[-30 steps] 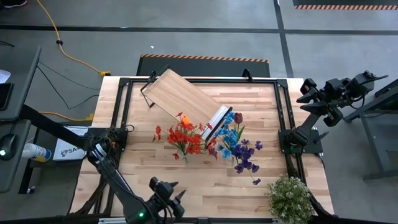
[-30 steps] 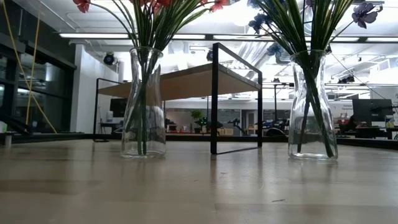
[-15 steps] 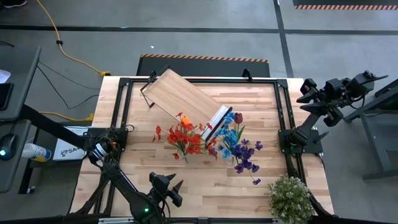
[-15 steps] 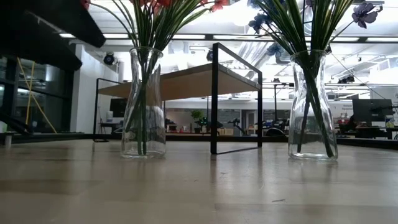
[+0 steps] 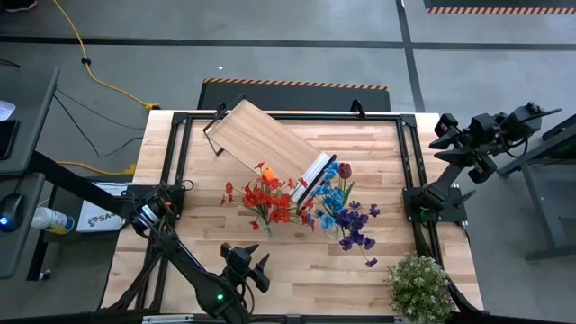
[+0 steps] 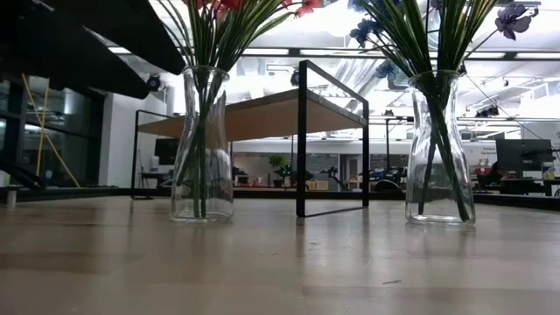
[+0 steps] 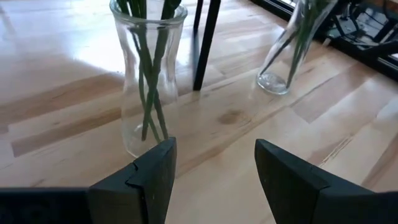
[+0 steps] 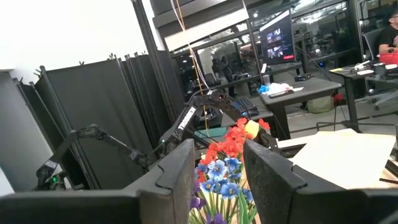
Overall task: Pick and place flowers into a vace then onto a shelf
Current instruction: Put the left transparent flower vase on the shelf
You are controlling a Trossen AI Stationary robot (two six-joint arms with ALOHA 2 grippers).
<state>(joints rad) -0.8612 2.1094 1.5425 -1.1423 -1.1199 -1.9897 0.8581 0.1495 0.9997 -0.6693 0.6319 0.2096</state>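
The shelf [image 5: 263, 144] sits angled across the far half of my table, light board on black frame ends. Just in front of it stand two clear glass vases: one [image 6: 201, 149] holds the red and orange flowers [image 5: 265, 200], the other [image 6: 440, 149] the blue and purple flowers [image 5: 346, 214]. My left gripper [image 5: 245, 268] hovers low near the front edge, fingers spread, nothing between them. My right gripper [image 5: 450, 135] waits beyond the table's right side, fingers parted and empty
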